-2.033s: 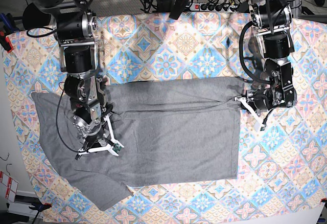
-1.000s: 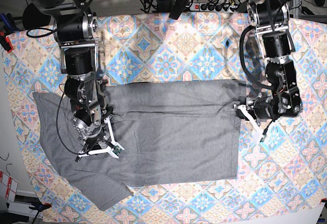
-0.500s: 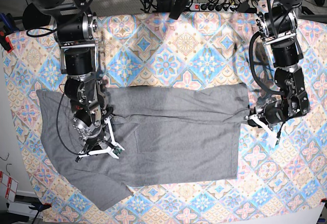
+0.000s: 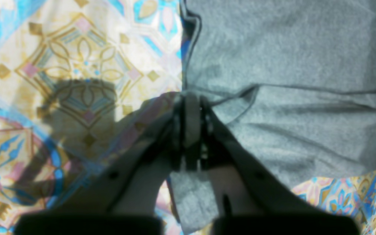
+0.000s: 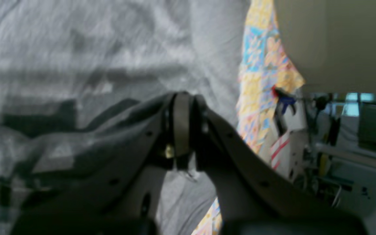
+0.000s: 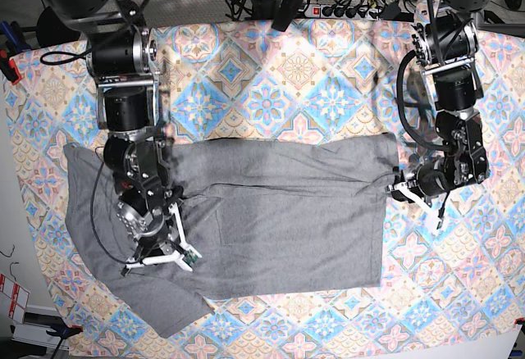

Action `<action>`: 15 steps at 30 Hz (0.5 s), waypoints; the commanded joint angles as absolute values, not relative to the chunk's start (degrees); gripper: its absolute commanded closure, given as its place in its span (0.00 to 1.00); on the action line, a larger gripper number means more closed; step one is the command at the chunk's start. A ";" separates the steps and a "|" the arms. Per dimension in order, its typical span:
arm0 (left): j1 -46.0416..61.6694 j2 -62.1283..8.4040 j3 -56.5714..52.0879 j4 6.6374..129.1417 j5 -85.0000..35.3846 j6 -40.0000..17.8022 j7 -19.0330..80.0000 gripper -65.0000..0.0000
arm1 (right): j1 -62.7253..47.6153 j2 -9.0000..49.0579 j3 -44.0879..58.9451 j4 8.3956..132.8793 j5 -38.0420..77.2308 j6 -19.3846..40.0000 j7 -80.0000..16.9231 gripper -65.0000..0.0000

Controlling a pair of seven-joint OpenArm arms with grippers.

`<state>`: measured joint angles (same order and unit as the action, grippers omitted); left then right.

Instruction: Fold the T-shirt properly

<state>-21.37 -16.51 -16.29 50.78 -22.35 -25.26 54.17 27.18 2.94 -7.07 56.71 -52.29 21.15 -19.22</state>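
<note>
The grey T-shirt [image 6: 279,211] lies spread flat across the patterned tablecloth [image 6: 303,72], one sleeve pointing to the lower left. My left gripper [image 6: 399,188] is shut on its right edge. The left wrist view shows the fingertips [image 4: 191,101] pinching a ridge of the grey T-shirt [image 4: 289,58] beside the bare tablecloth [image 4: 77,65]. My right gripper [image 6: 164,259] is raised above the shirt's left part. In the right wrist view its fingers [image 5: 181,107] are shut, with a fold of T-shirt [image 5: 77,49] drawn up to them.
A power strip [image 6: 344,11] and cables lie beyond the table's left edge. A red clamp [image 6: 10,68] grips the cloth at the left edge, and another clamp [image 6: 66,332] sits at the lower left corner. Both arm columns stand over the cloth's far corners.
My left gripper has moved right and a little down, pulling the shirt's right edge with it. The shirt's lower edge has stayed in place. The right gripper has risen slightly.
</note>
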 commanded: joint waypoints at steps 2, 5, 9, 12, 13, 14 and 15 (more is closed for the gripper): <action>-22.73 -17.36 -16.40 51.74 -23.16 -25.54 53.58 0.97 | 29.05 2.51 -6.90 57.98 -52.44 20.26 -18.33 0.98; -22.20 -17.36 -16.40 51.74 -23.16 -25.54 53.32 0.97 | 29.14 2.42 -7.25 57.71 -52.44 20.26 -18.59 0.96; -22.11 -17.36 -16.40 51.74 -23.16 -25.54 53.41 0.97 | 29.05 2.42 -7.34 57.45 -52.53 20.26 -18.59 0.78; -22.11 -17.45 -16.40 51.74 -23.16 -25.54 53.58 0.97 | 28.79 2.51 -7.34 57.63 -52.53 20.26 -18.24 0.57; -22.11 -17.45 -16.40 51.74 -23.16 -25.54 53.58 0.97 | 28.70 2.68 -7.34 57.71 -52.53 20.26 -18.24 0.52; -22.11 -17.45 -16.40 51.74 -23.16 -25.54 53.58 0.97 | 28.53 2.77 -7.34 57.71 -52.53 20.26 -18.24 0.47; -22.11 -17.89 -16.40 51.74 -23.16 -25.54 53.58 0.97 | 28.09 2.77 -7.34 57.80 -52.53 20.26 -18.24 0.44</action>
<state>-20.67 -16.69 -16.29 50.78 -22.37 -25.28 54.22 26.63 2.52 -7.40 56.58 -52.31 21.19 -19.00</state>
